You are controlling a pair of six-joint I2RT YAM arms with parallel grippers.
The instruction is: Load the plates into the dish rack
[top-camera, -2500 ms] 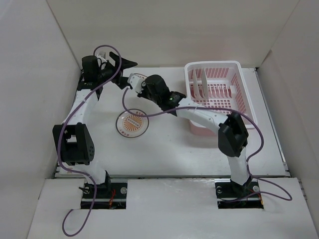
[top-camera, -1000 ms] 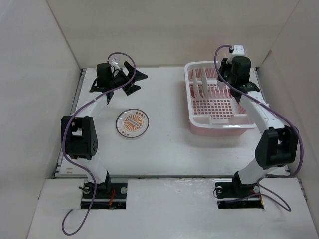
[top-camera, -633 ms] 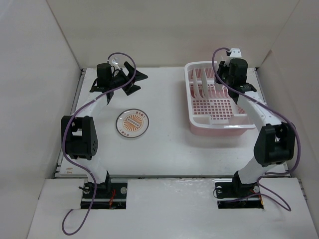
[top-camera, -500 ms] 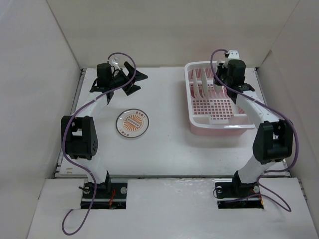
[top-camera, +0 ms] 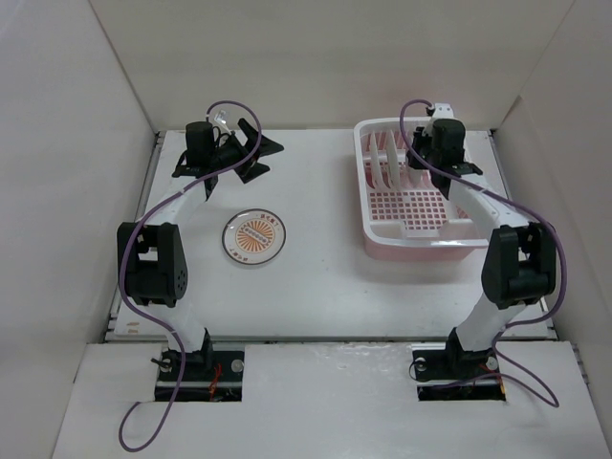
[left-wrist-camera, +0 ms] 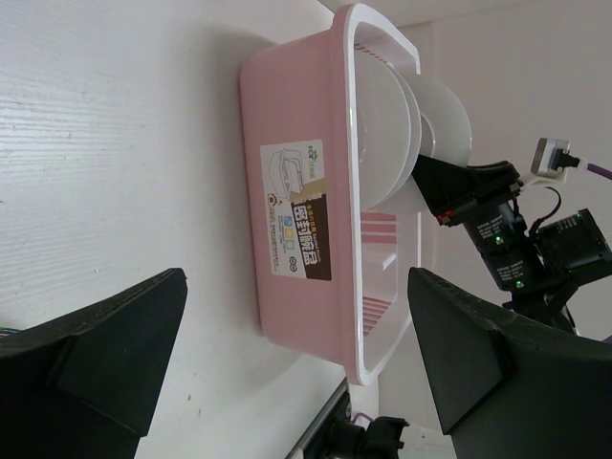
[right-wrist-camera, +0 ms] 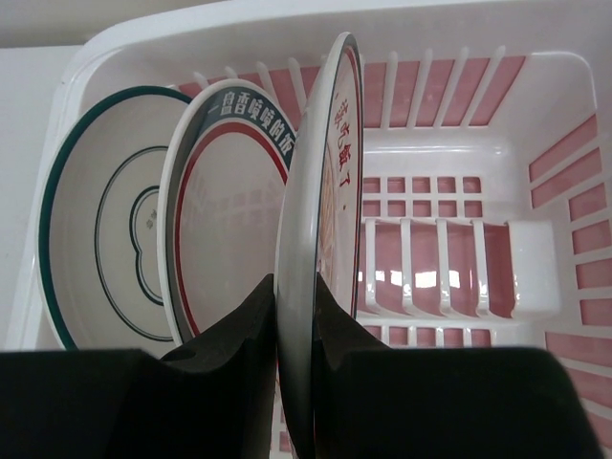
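Observation:
The pink dish rack [top-camera: 421, 225] stands at the back right of the table. In the right wrist view two plates stand upright at its left end: one with thin dark rings [right-wrist-camera: 100, 239] and one with a green and red rim [right-wrist-camera: 229, 215]. My right gripper [right-wrist-camera: 295, 287] is shut on the rim of a third plate [right-wrist-camera: 320, 163], held edge-on and upright just right of those two, over the rack's grid floor [right-wrist-camera: 421, 258]. A plate with an orange sunburst centre [top-camera: 254, 236] lies flat on the table. My left gripper [top-camera: 268, 160] hovers open and empty behind it.
White walls enclose the table on three sides. The left wrist view looks sideways across the table at the rack's pink side wall [left-wrist-camera: 287, 143] and the right arm [left-wrist-camera: 497, 220] above it. Several upright slot dividers [right-wrist-camera: 449, 268] stand free to the right of the held plate.
The right arm carried its plate from mid-table to the rack, then shifted it left towards the two standing plates. The left arm has held still for the last second.

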